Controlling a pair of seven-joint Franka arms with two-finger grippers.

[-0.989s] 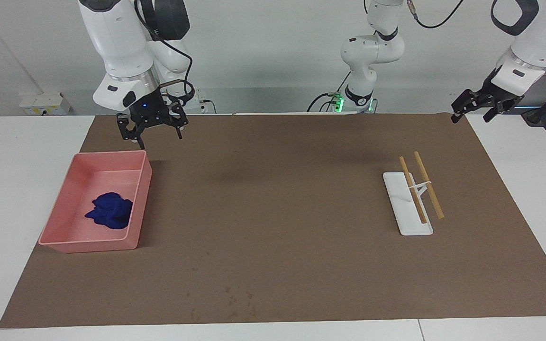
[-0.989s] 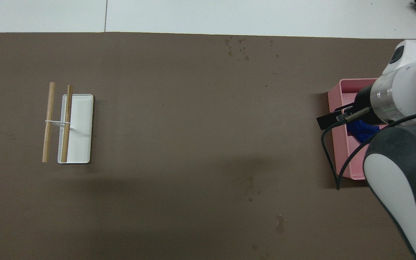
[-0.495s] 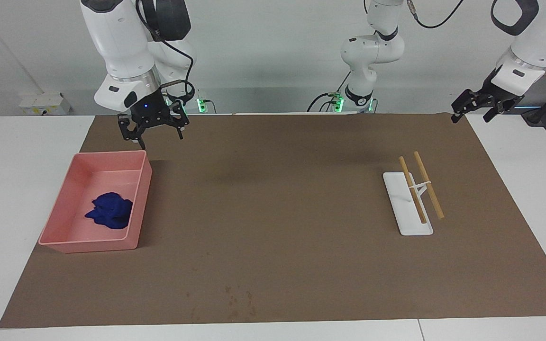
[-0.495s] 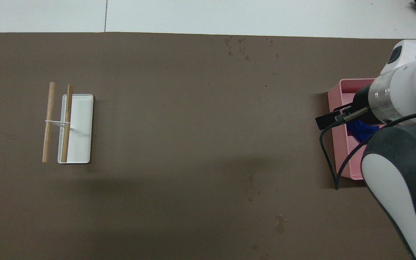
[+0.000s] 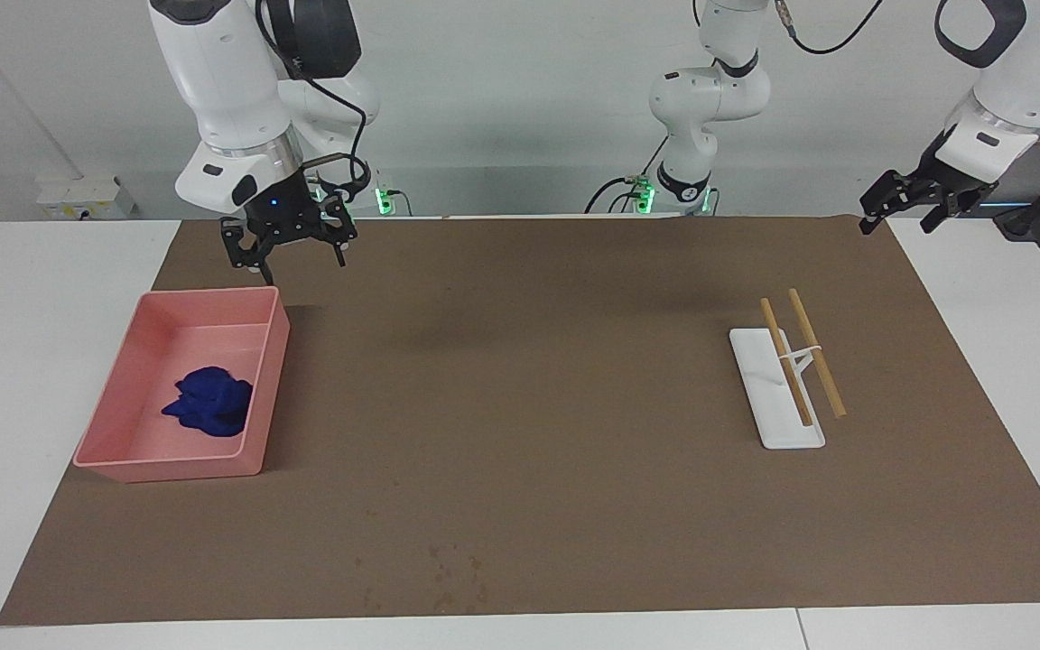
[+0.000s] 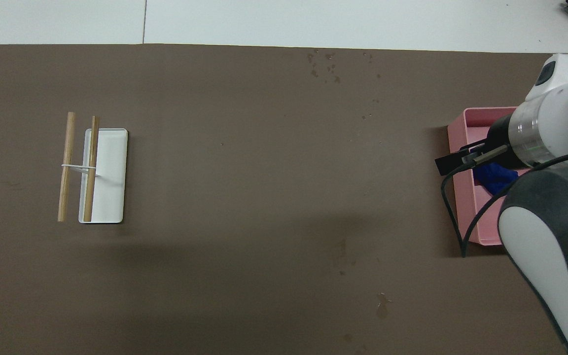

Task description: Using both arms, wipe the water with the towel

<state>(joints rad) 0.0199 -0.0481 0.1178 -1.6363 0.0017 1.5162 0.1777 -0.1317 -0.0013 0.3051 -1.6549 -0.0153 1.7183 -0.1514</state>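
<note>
Change: the right gripper (image 5: 288, 252) is drifting slightly toward the right arm's end of the table, compared with half a second ago; everything else is lying as before.
Pink tray (image 5: 273, 361): sitting on the brown mat (image 5: 520, 406) at the right arm's end of the table.
Towel (image 5: 209, 403): lying crumpled inside the pink tray, resting on its floor, touched by neither gripper.
Right gripper: hanging above the mat just beside the tray's edge nearest the white tray; fingers standing spread wide, gripping nothing.
Water drops (image 5: 452, 569): showing as small dark spots on the mat near its edge farthest from the robots.
White tray (image 5: 759, 379): lying on the mat toward the left arm's end, with one wooden stick lying along it and another beside it.
Left gripper (image 5: 904, 206): waiting over the mat toward the left arm's end; fingers standing apart, carrying nothing.
</note>
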